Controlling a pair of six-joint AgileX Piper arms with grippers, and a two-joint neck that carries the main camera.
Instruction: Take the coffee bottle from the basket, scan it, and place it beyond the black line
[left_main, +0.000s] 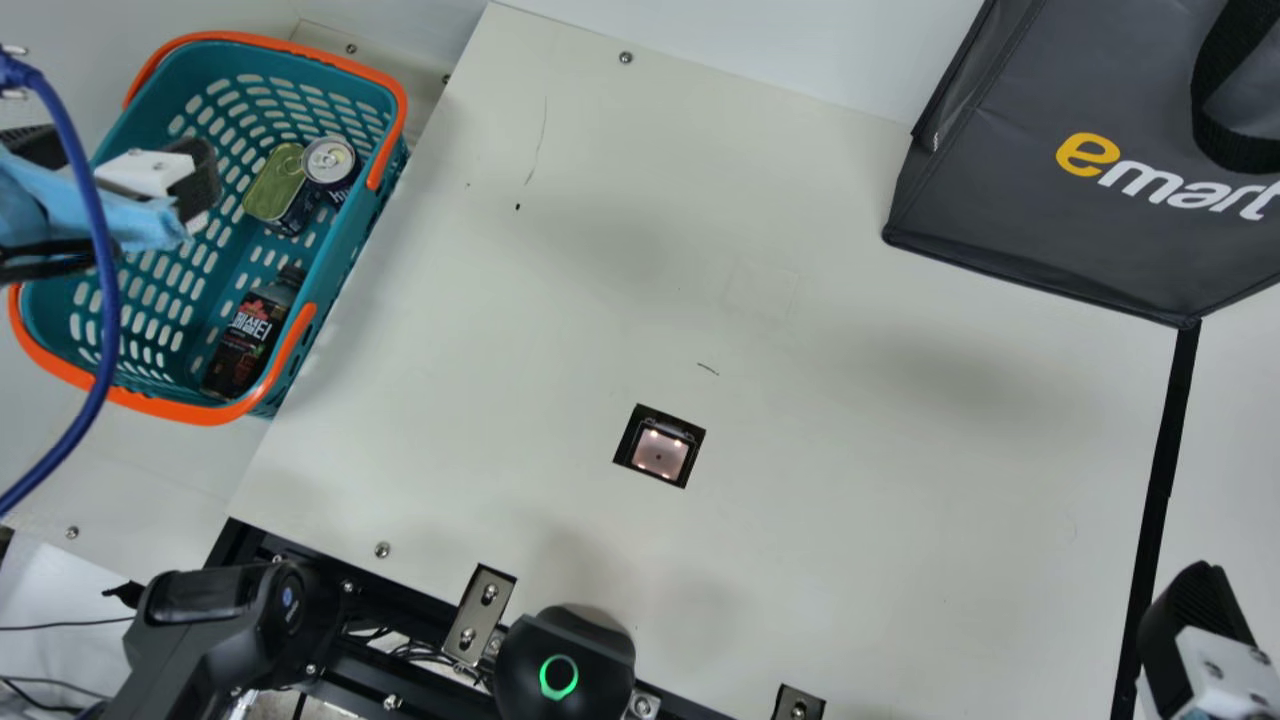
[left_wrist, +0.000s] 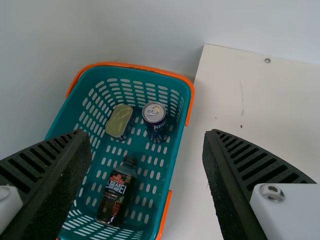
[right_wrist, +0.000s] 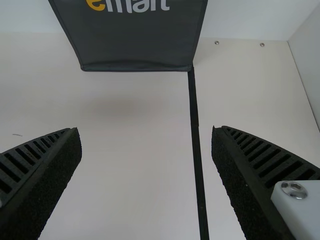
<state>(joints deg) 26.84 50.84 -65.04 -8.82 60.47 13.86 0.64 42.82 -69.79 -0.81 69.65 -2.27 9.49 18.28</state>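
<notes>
Presently the left arm enters at the upper left of the main view, its gripper pointed down above the left side of the teal basket, a blue cable looping across it. Jaws: spread wide, nothing held, as confirmed in the left wrist view. The right arm shows at the lower right corner, its gripper raised over the table by the black line. Jaws: likewise wide apart and without a load; in the right wrist view the line passes between the two fingers.

Count of items follows. Coffee bottle: one, lying on its side in the basket's lower portion, cap toward the upper right, touched by neither gripper. Drink can: one, upright, farther up in the same basket. Rectangular tin: one, just beside the can, with a greenish-gold lid. Basket: one, fitted with two orange handles. Scanner window: one, set in the table just below the centre of the frame, four small lights lit. Grey bag: one, upper right. Black line: one, running from the bag's lower corner down to the bottom edge.
</notes>
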